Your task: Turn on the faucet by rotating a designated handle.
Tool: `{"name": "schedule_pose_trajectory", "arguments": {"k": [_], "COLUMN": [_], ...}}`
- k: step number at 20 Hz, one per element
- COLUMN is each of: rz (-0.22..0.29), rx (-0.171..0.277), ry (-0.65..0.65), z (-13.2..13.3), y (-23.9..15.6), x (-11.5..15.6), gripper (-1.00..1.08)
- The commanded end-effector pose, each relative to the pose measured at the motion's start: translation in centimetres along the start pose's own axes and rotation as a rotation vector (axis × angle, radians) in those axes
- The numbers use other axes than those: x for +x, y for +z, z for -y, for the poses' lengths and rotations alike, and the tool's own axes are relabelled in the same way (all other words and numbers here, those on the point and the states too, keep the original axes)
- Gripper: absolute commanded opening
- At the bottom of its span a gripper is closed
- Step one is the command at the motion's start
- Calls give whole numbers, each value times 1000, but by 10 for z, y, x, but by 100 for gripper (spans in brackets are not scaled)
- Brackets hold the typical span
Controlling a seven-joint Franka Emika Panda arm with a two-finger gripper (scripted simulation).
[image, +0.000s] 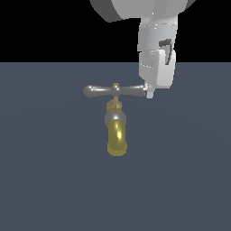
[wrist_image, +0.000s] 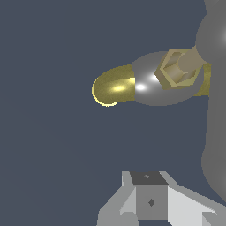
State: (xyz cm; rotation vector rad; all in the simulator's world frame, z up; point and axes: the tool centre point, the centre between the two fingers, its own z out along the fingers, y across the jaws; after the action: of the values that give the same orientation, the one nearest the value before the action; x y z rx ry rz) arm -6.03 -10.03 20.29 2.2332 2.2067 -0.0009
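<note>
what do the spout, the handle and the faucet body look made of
Spout: polished brass by its look, yellow with a bright highlight.
Handle: polished steel or chrome, silver-grey with glints on the bulbous ends; a small brass-coloured knob at its centre.
Body: grey shiny metal with a white glint, under a brass-coloured hex nut.
It is a render, so these are guesses.

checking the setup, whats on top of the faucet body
A brass stem rises from the grey faucet body, carrying the silver crossbar handle. Whatever lies beneath the body is hidden by the spout.
</note>
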Motion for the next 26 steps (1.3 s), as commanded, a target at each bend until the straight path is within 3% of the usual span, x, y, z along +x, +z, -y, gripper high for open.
{"name": "schedule_pose_trajectory", "arguments": {"k": [1,11,26], "rz": [-1,-2,-2], "rx": [0,1,1], "ry": [-20,-36,-37], "z": [-3,-6,-49], "y": [3,6,6], "x": [1,3,-2], "gripper": [-100,-100,-100]}}
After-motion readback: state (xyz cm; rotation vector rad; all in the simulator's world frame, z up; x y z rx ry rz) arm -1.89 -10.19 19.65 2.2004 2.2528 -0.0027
